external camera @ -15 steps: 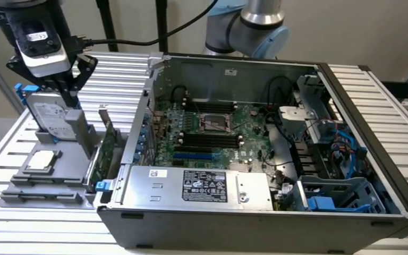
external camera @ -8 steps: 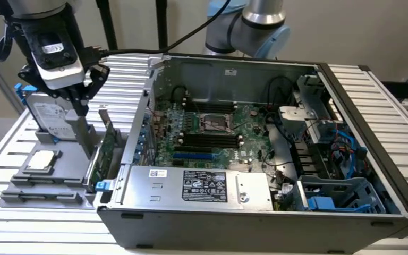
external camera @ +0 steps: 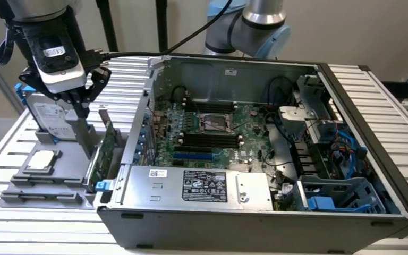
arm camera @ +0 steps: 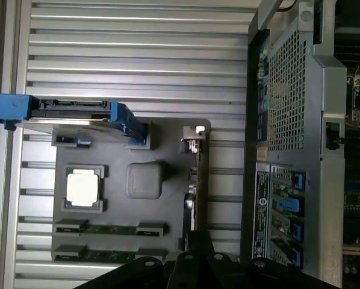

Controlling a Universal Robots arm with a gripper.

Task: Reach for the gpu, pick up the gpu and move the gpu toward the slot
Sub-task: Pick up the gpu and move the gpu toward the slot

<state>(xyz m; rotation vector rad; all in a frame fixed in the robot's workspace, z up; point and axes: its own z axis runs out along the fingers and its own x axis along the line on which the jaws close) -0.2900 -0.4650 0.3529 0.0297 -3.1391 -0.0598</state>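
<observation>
The gpu (external camera: 106, 151) is a thin green card standing on edge in a grey holder tray (external camera: 19, 194), just outside the open computer case's wall. In the wrist view the gpu (arm camera: 192, 189) is a dark sliver with its silver bracket (arm camera: 192, 139) at one end. My gripper (external camera: 81, 108) hangs above the tray, a little toward the exterior view's left of the card and clear of it. Its fingers come together at the tips with nothing between them. In the wrist view the gripper (arm camera: 198, 242) lies roughly in line with the card. The blue slot (external camera: 193, 156) lies on the motherboard inside the case.
A grey hard drive with a blue frame (external camera: 48, 114) stands behind the gripper on the tray. A square silver chip (external camera: 42, 159) and memory sticks (arm camera: 111, 229) also lie on the tray, and a grey post (external camera: 85, 135) rises beside the card. The open case (external camera: 261, 218) lies on a slatted table.
</observation>
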